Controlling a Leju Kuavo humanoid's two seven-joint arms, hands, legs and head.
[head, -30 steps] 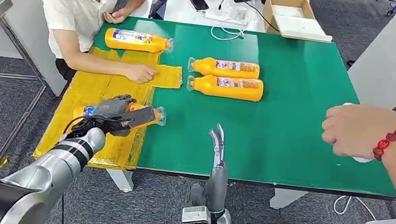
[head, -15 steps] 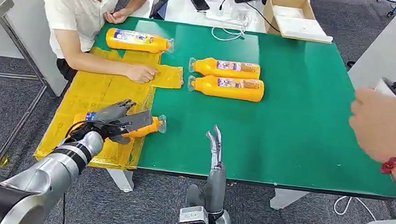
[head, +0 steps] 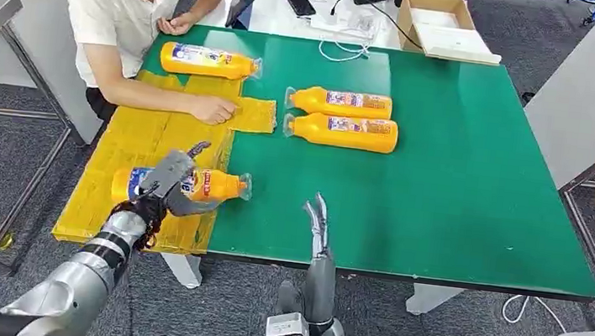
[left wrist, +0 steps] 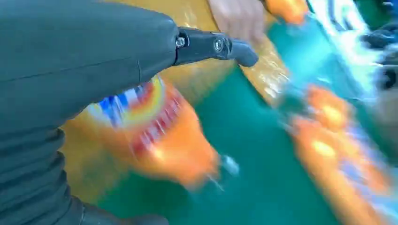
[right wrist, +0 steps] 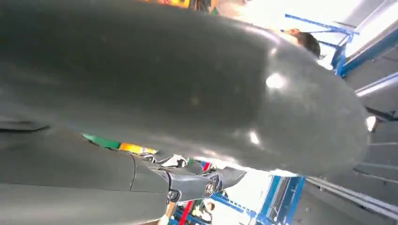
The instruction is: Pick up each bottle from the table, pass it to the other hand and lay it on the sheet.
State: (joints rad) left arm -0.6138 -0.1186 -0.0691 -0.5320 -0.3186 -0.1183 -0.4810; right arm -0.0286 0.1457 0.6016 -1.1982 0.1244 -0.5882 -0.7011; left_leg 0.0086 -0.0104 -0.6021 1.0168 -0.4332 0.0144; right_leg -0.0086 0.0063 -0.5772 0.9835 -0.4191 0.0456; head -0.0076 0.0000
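**Four bottles on a green table, one under the left hand on the sheet**

A green table [head: 461, 187] stands on grey carpet, with a white desk behind it carrying a cardboard box [head: 442, 22], two phones, a tablet and white cables. A yellow sheet [head: 140, 146] covers the table's left end and reaches its near edge. A person in a white shirt [head: 118, 4] sits at the far left corner, one hand resting on the sheet. Part of another person's arm blurs the right edge of the head view.

Orange bottles number four. One [head: 207, 61] lies at the far left of the table, beyond the sheet. Two lie side by side near the table's middle, the farther [head: 340, 103] just beside the nearer [head: 341, 131], caps pointing left. The fourth bottle [head: 216, 185] lies on the sheet's near part, its cap end reaching onto the green.

The left hand [head: 170, 179] sits over this fourth bottle with fingers spread apart; whether it grips cannot be told. The right hand [head: 318, 221] is at the table's near edge, fingers straight and close together, holding nothing
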